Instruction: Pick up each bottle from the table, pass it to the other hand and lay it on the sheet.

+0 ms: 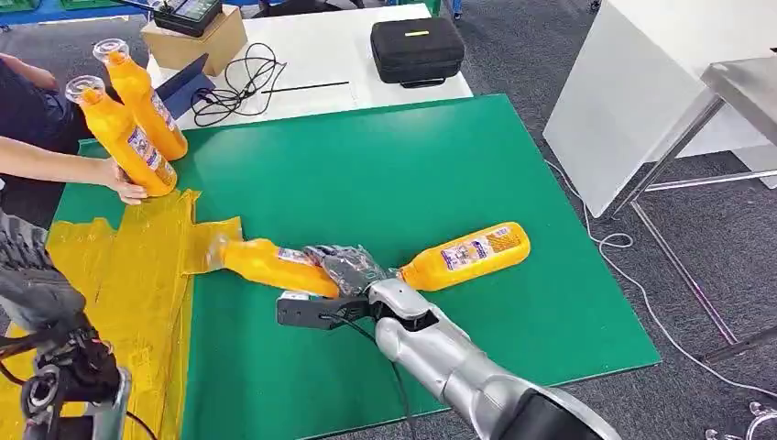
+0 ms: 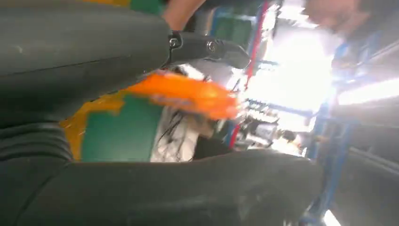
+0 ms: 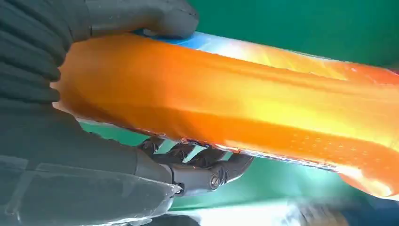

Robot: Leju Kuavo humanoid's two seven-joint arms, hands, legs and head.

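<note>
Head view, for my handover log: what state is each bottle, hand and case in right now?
Held bottle: tilted, gripped by the right hand, neck over the yellow sheet.
Second bottle: lying on the green mat.
Two bottles: upright, a person's hand touching one.
Black case: closed.
Left hand: holding nothing.

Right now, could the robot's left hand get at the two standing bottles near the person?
Probably not easily. The left robot hand is low at the near corner, the two bottles stand at the far edge, and a person's hand rests against one.
</note>
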